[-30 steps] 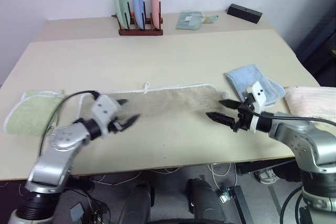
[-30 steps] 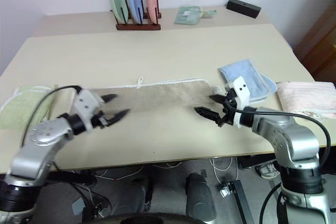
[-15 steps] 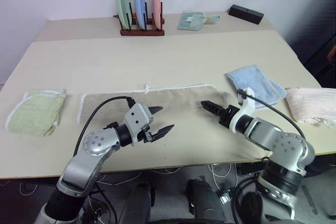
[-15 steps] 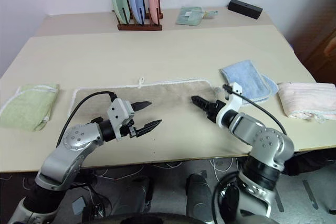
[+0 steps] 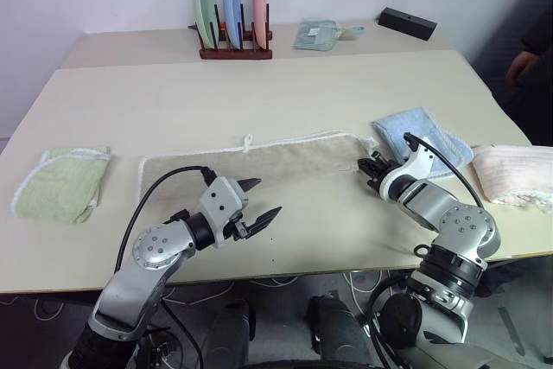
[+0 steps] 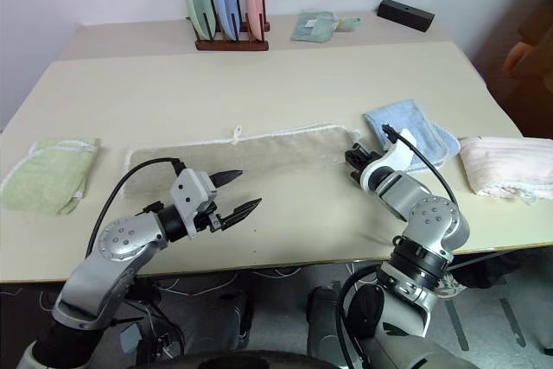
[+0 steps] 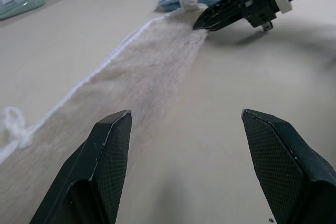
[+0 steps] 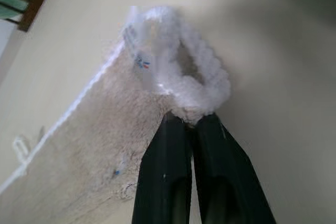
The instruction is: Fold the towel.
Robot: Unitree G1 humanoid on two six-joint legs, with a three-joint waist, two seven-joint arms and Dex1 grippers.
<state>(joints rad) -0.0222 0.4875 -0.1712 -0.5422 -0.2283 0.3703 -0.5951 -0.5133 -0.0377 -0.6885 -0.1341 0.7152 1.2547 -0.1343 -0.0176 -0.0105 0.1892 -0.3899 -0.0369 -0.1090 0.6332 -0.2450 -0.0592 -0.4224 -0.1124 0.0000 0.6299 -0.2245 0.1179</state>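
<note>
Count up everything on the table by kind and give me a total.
Cloths: 4 (beige towel, green cloth, blue cloth, pink cloth)
Dustpan: 1 (pale green, at the back)
Plates: 3 (green, blue, pink)
Plate rack: 1
Black box: 1
Total: 10

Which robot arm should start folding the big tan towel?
Probably the right. Its right gripper is shut on the towel at its right end corner, ready to lift it over. The left gripper hangs open above the table's near side, holding nothing.
</note>
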